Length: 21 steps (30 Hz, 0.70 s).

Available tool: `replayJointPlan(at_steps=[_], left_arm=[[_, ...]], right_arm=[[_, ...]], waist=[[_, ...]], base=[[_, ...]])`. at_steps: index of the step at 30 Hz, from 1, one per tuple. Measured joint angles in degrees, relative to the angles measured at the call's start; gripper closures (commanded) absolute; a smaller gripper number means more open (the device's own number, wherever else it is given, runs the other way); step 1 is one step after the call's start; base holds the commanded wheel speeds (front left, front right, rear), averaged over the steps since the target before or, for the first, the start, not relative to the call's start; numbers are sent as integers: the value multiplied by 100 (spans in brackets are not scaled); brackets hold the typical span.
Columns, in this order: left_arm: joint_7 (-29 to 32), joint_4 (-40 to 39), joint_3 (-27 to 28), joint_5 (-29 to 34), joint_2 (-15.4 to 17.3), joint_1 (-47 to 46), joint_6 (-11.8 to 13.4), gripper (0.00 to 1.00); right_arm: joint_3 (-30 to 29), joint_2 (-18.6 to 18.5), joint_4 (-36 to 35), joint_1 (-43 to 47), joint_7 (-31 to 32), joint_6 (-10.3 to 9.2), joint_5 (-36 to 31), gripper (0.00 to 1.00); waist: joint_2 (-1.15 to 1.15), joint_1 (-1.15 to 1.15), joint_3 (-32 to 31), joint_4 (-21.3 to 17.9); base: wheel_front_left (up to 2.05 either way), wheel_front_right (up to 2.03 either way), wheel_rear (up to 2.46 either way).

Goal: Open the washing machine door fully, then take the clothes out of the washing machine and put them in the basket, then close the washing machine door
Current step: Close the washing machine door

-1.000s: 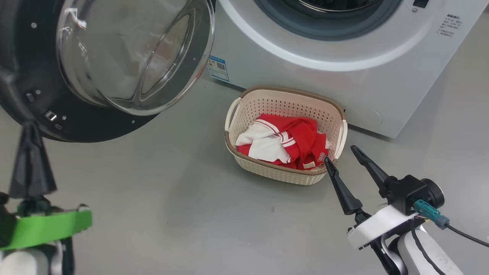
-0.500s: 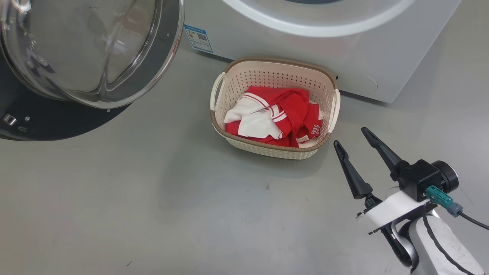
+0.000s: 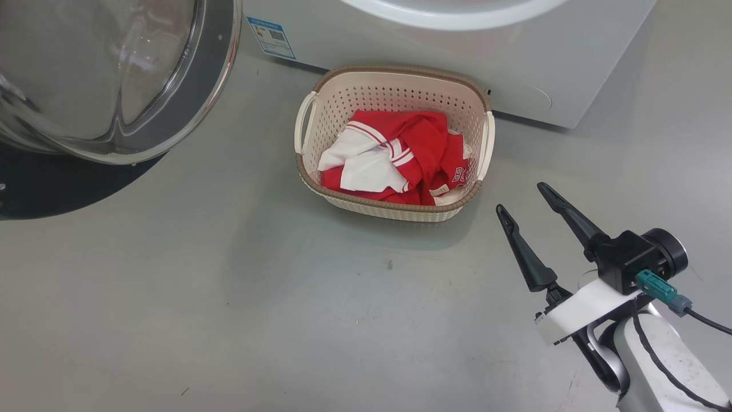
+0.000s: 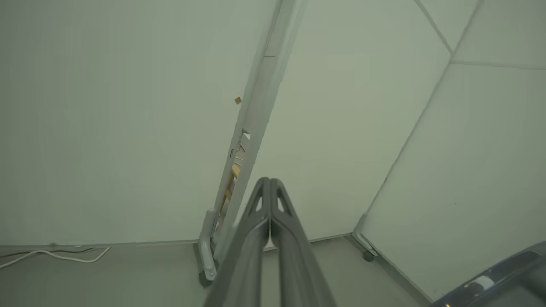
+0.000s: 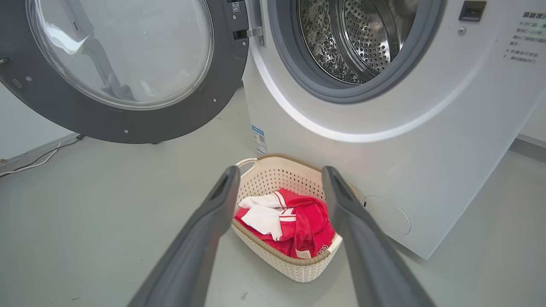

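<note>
Washing machine [image 5: 384,140] with washing machine door [image 5: 123,64] swung wide. Just before the washing machine, basket [image 3: 394,73] with clothes [image 3: 423,143] inside. Farther from the washing machine, right gripper [image 3: 520,197] splayed, empty. Left gripper [image 4: 270,183] pinched together on nothing.

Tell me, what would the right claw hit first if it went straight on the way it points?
Probably the basket, at its near rim, the clothes just inside. The open right claw aims at it; depth is hard to judge.
</note>
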Motion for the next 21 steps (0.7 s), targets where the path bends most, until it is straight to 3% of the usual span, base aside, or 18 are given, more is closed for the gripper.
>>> replayJointPlan(at_steps=[6, 21], left_arm=[[291, 688, 444, -475, -134, -536, 42, 100], [800, 1783, 904, -872, -214, -1221, 45, 100]], right_arm=[[40, -32, -5, -1, 0, 0, -10, 0], [140, -34, -40, -13, -1, 0, -9, 0]], waist=[[0, 0, 26, -34], [0, 0, 19, -98]], base=[[0, 0, 0], [0, 0, 0]])
